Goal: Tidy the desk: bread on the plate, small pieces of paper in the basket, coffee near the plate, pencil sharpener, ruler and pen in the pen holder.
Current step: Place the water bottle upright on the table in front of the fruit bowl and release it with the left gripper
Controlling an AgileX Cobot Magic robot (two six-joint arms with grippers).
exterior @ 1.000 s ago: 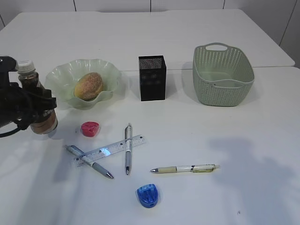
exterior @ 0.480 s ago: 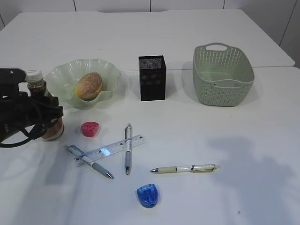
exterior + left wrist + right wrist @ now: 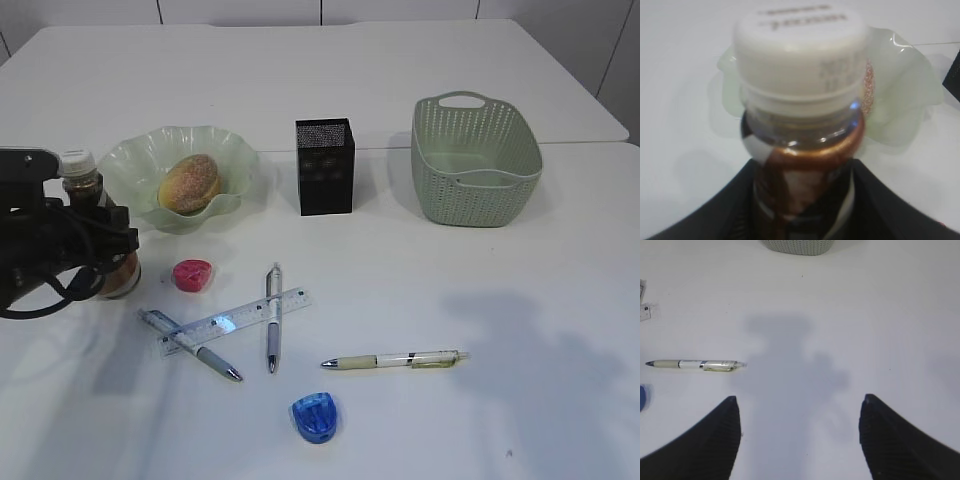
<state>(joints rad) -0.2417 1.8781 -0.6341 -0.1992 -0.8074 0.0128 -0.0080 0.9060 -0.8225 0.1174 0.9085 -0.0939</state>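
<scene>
My left gripper [image 3: 103,243] is shut on the coffee [image 3: 88,186], a brown bottle with a white cap [image 3: 799,45]. The bottle stands upright just left of the pale green wavy plate [image 3: 130,165], its base at or just above the desk [image 3: 400,270]. The bread [image 3: 189,183] lies in the plate. Black finger tips flank the bottle in the left wrist view, where the left gripper [image 3: 802,175] shows. The right gripper [image 3: 800,405] hangs open over bare desk. A clear ruler [image 3: 235,322] lies across two pens [image 3: 272,318]; a third pen [image 3: 395,359] lies apart. The pen holder [image 3: 324,166] and basket [image 3: 475,160] stand behind. No small pieces of paper are in view.
A pink pencil sharpener [image 3: 192,274] sits close to the right of the bottle, and a blue one [image 3: 314,417] lies near the front edge. The right wrist view shows the white pen [image 3: 695,364] to its left and the basket's base [image 3: 797,245] far ahead.
The left gripper has carried the coffee down and to the right, still upright beside the plate. Nothing else has moved.
</scene>
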